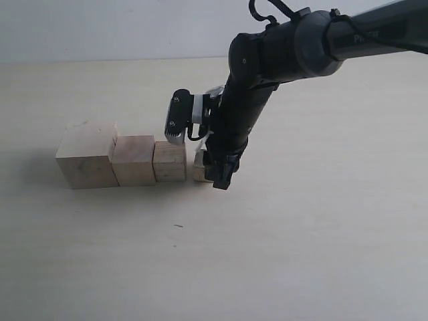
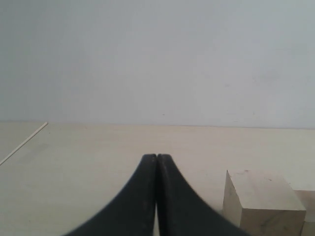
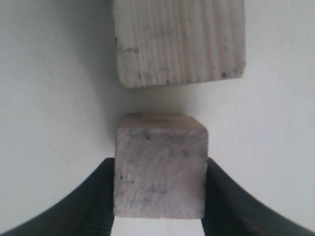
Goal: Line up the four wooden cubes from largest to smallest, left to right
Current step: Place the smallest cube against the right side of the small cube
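Observation:
Three pale wooden cubes stand in a row on the table: the largest cube (image 1: 85,156) on the left, a middle cube (image 1: 134,160) beside it, then a smaller cube (image 1: 170,161). The smallest cube (image 1: 198,167) sits just right of that row, mostly hidden behind my right gripper (image 1: 215,168). In the right wrist view both jaws press the sides of the smallest cube (image 3: 160,166), with the third cube (image 3: 179,42) a short gap beyond it. My left gripper (image 2: 157,160) is shut and empty, well above the table, with the largest cube (image 2: 263,204) off to one side.
The cream table (image 1: 301,234) stretches wide in front and to the right of the row. The right arm (image 1: 267,60) reaches down from the upper right over the end of the row. A pale wall (image 2: 157,59) rises beyond the table's far edge.

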Tool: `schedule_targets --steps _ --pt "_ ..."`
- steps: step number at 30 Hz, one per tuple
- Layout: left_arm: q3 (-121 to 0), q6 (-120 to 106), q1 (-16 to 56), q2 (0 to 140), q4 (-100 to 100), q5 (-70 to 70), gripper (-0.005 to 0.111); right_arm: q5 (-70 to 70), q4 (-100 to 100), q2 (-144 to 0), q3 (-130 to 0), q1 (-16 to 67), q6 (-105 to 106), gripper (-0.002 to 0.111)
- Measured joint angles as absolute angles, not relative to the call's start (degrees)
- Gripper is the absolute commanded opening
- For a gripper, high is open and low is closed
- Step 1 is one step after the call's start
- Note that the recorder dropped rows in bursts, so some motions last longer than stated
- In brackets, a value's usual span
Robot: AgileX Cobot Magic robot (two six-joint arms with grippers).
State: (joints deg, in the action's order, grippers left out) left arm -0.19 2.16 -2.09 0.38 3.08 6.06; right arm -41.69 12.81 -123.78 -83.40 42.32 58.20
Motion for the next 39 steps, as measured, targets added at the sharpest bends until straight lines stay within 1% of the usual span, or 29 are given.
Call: schedule_targets --steps 18,28,31,34,39 --pt "-0.2 2.2 -2.1 0.4 3.1 6.1 0.003 -39.3 16.6 -124.3 -83.5 42.3 67.3 0.000" --pt "-0.2 2.2 -2.1 0.4 3.1 6.1 0.003 -37.6 18.5 -124.9 -83.6 42.3 68.3 0.000" --pt "-0.2 2.2 -2.1 0.4 3.1 6.1 0.003 -36.9 18.7 -125.0 -83.8 42.3 68.3 0.006" --pt "-0.2 2.2 -2.1 0.4 3.1 6.1 0.003 -36.2 18.9 -125.0 -83.8 42.3 68.3 0.019" --pt "-0.2 2.2 -2.1 0.4 3.1 6.1 0.003 -35.9 18.9 -125.0 -83.8 42.3 68.3 0.049"
